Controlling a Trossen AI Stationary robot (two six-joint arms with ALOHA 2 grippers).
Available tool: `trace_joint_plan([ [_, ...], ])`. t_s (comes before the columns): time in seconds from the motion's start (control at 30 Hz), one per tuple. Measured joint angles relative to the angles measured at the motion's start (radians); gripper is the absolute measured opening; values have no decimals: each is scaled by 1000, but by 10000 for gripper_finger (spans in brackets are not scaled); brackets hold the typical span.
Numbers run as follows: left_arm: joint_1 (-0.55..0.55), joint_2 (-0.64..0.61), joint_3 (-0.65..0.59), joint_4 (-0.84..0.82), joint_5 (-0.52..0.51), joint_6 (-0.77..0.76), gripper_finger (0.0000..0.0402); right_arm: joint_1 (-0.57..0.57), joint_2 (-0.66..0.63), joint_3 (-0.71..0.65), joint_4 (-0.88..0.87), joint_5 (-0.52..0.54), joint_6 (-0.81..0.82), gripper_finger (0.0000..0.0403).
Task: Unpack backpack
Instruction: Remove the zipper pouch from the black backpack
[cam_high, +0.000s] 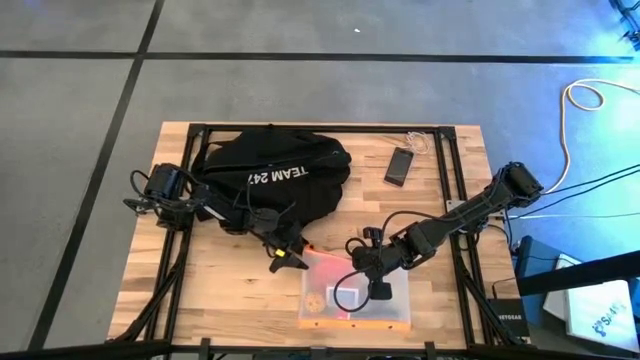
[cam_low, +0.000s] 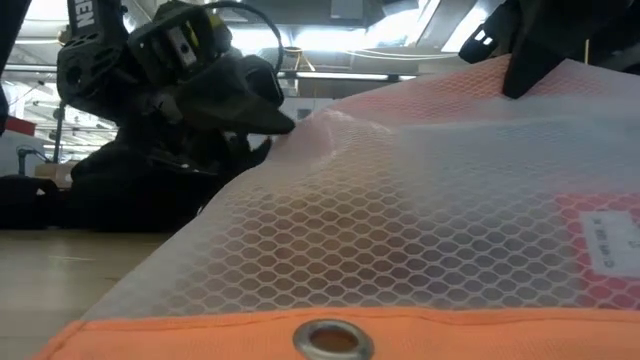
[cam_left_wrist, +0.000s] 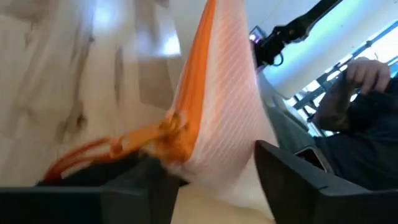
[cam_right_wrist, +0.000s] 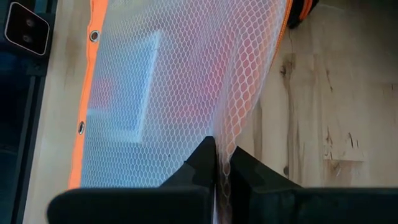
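Observation:
The black backpack (cam_high: 275, 175) lies at the far left of the table, lettering up. Near the front edge lies a translucent mesh pouch (cam_high: 355, 295) with an orange zip edge; something pale shows inside it (cam_right_wrist: 124, 81). My left gripper (cam_high: 290, 255) reaches in from the left, just in front of the backpack, and is closing on the pouch's far left corner. My right gripper (cam_high: 380, 288) comes from the right and is shut on the pouch's mesh. In the low view the mesh (cam_low: 420, 220) rises like a tent between the two grippers. My left gripper has the pouch's corner at the orange zip end (cam_left_wrist: 186, 137) between its two fingers, one on each side. It comes in nearly level from the table's left. That corner is raised off the table, and the mesh slopes down from it. My right gripper pinches a fold of the mesh wall (cam_right_wrist: 219, 134) between its two closed fingers, slanting down from above; one layer or several, I cannot tell. The mesh is drawn up into a ridge there, while the orange eyelet edge (cam_low: 330, 335) stays on the table.
A flat black phone (cam_high: 400, 165) lies at the far right with a thin cable (cam_high: 415, 140) beside it. Black frame rails (cam_high: 455, 200) run along the table's sides. A person (cam_left_wrist: 367, 106) shows beyond the table in the left wrist view.

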Motion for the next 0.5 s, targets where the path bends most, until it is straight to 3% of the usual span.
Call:
trace_joint_plan([
  [0.23, 6, 0, 0, 9, -16, 21, 137, 0, 0, 0, 0, -1, 0, 0],
  [0.5, 6, -2, 1, 149, 7, -40, 131, 0, 0, 0, 2, -2, -1, 0],
])
